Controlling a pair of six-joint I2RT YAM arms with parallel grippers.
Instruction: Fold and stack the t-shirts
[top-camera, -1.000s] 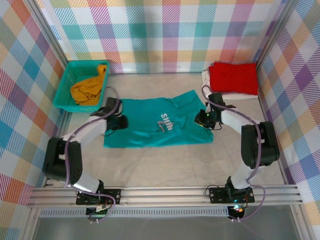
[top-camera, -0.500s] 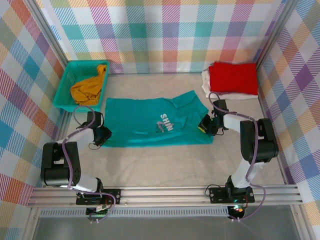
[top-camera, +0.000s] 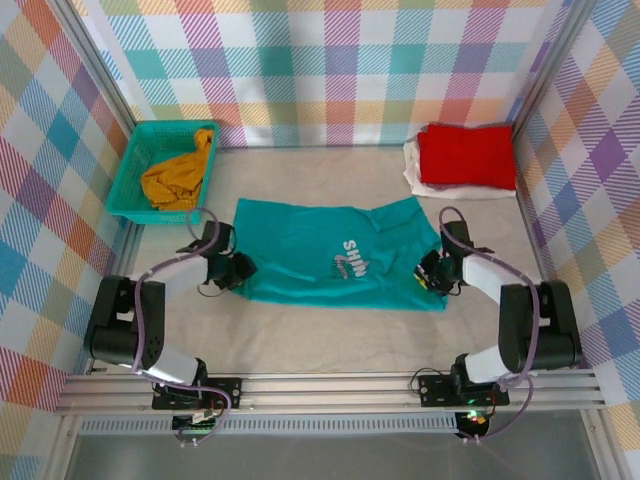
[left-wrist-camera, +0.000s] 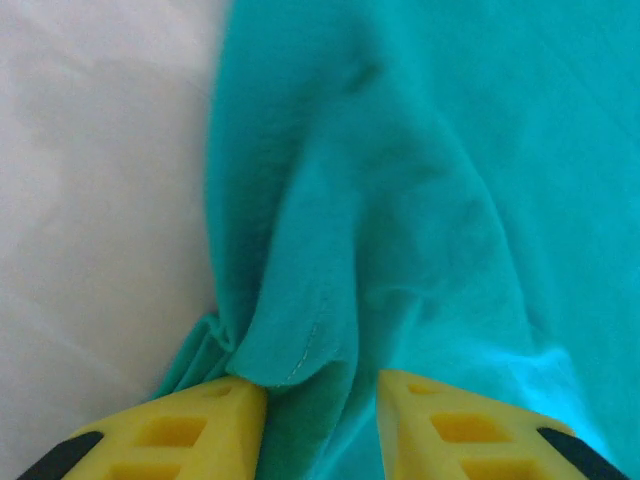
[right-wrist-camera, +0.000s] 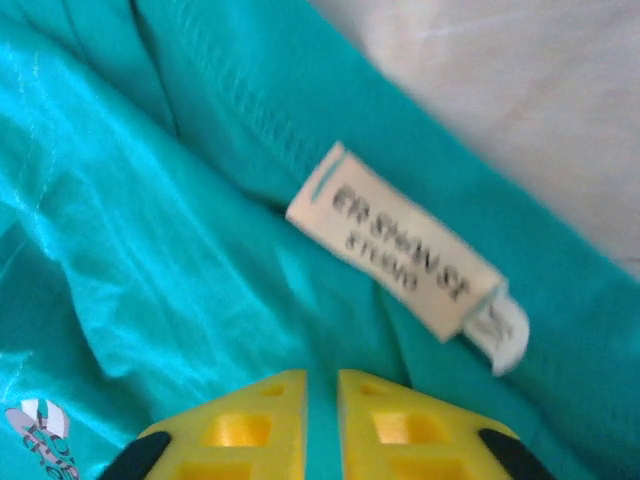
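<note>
Teal t-shirt (top-camera: 310, 250) lies spread at the middle of the worktop (top-camera: 330, 340). Left pincer (left-wrist-camera: 322, 395) is over its bunched edge, jaws part closed. Right pincer (right-wrist-camera: 321, 385) is just above the cloth, nearly closed. Recommend equal outward tension to flatten it before folding.

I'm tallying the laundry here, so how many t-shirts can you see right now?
4. A teal t-shirt lies spread mid-table. A red t-shirt is folded on top of a white t-shirt at the far right. A mustard t-shirt sits in the basket. More could hide underneath.
</note>
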